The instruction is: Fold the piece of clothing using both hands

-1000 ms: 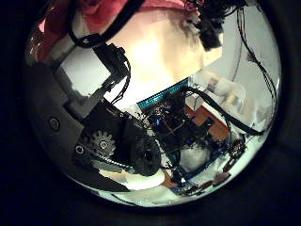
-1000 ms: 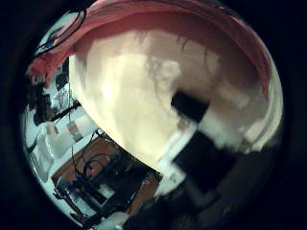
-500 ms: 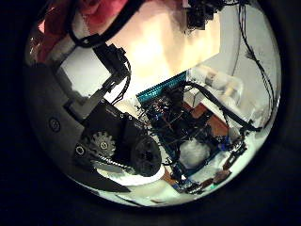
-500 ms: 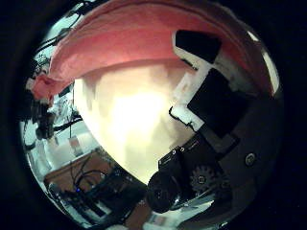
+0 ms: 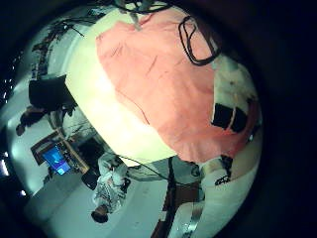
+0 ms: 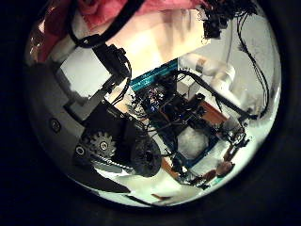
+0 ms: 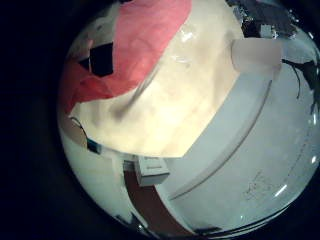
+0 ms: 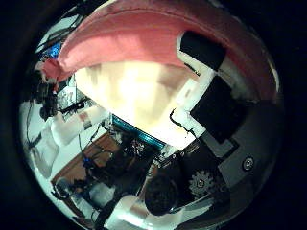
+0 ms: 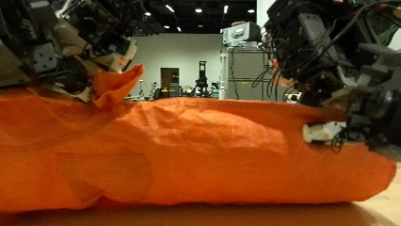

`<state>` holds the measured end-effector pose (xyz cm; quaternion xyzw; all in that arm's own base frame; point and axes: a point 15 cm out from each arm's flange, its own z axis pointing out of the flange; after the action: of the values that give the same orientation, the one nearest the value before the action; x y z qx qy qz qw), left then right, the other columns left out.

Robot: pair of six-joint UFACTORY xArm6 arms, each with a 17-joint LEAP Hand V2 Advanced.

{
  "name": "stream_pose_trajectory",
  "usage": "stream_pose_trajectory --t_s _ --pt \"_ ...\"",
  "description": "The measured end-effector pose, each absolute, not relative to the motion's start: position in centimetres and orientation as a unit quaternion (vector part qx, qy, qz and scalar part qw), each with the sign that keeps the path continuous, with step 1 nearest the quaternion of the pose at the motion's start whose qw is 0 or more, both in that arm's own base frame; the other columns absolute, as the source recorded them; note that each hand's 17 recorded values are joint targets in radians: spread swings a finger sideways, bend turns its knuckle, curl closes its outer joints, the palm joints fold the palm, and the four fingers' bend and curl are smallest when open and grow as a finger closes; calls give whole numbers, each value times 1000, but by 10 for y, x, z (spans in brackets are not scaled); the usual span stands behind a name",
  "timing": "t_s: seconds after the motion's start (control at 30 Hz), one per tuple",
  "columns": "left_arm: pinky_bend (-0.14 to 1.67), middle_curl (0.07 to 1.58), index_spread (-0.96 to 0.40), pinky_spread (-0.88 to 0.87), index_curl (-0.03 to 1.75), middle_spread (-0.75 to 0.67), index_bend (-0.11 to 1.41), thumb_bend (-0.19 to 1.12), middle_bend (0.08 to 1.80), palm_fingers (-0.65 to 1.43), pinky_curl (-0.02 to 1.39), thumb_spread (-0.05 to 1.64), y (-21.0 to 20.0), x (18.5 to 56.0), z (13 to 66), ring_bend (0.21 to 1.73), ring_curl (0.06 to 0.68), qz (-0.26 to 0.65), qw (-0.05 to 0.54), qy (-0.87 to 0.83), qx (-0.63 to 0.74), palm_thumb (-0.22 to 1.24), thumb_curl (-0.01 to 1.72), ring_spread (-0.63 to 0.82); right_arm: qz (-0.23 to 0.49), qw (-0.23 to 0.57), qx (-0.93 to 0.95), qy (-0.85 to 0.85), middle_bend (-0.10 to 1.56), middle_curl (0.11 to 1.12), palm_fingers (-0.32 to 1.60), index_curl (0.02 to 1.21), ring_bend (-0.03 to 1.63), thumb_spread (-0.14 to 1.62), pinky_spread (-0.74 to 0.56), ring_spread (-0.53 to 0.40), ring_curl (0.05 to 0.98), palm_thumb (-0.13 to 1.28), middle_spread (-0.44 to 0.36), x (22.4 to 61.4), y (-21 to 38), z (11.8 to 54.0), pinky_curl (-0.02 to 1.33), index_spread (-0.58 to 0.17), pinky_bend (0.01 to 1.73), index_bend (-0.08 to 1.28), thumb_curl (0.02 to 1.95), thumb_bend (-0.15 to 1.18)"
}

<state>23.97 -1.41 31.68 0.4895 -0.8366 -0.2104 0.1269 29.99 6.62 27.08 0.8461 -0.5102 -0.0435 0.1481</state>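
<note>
The piece of clothing is orange and lies on the pale table, right in front of the outside camera, so it fills most of that view. It looks thick and bunched, with long creases running across it, and one corner stands up in a point beside the left hand. That hand is up at one end of the cloth and the right hand is at the other end, both close above it. From the outside view it looks as if the left hand has the raised corner, but its fingers are mixed up with dark parts there, so it is not possible to tell if they are pinching the cloth or spread. The same goes for the right hand: its white fingertip part sits at the cloth's edge, yet the grip itself cannot be seen. In the left little finger side palm view the clothing lies spread wide over the table, with a hand resting on its far end. It seems the fold is only part way done. The cloth looks gathered up but not laid flat and neat, so the ends likely need to be brought over and smoothed down.
</note>
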Motion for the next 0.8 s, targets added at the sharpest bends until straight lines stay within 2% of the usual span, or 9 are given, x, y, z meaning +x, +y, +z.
stream_pose_trajectory --t_s 0.2,0.4,0.53,0.8 --pt "1227 1313 -388 -660 1661 -649 163 -11 824 861 589 1049 -8 255 336 1471 547 -208 115 -832 501 948 765 -408 -26 129 846 -516 1229 905 982 920 1326 1233 -314 -267 780 1121 -189 323 74 306 915 -311 1161 1043 552 41" --pt "1222 1317 -359 -664 1670 -650 165 -11 815 852 587 1046 8 296 339 1481 549 -216 97 -822 518 948 764 -409 -27 131 843 -520 1240 914 969 940 1333 1237 -309 -265 796 1125 -186 373 89 315 959 -306 1153 1049 574 19" --pt "1221 1320 -341 -667 1675 -652 166 -11 813 850 587 1045 13 329 332 1476 547 -210 88 -819 527 949 764 -409 -32 137 842 -520 1247 919 964 948 1334 1241 -310 -264 803 1128 -185 412 103 305 983 -305 1147 1050 585 8" --pt "1216 1324 -309 -661 1686 -653 165 -10 816 840 591 1045 15 383 306 1479 549 -208 68 -820 529 949 763 -412 -41 150 837 -525 1253 925 928 967 1342 1257 -318 -267 817 1088 -183 463 119 273 1036 -304 1113 1050 597 -17"
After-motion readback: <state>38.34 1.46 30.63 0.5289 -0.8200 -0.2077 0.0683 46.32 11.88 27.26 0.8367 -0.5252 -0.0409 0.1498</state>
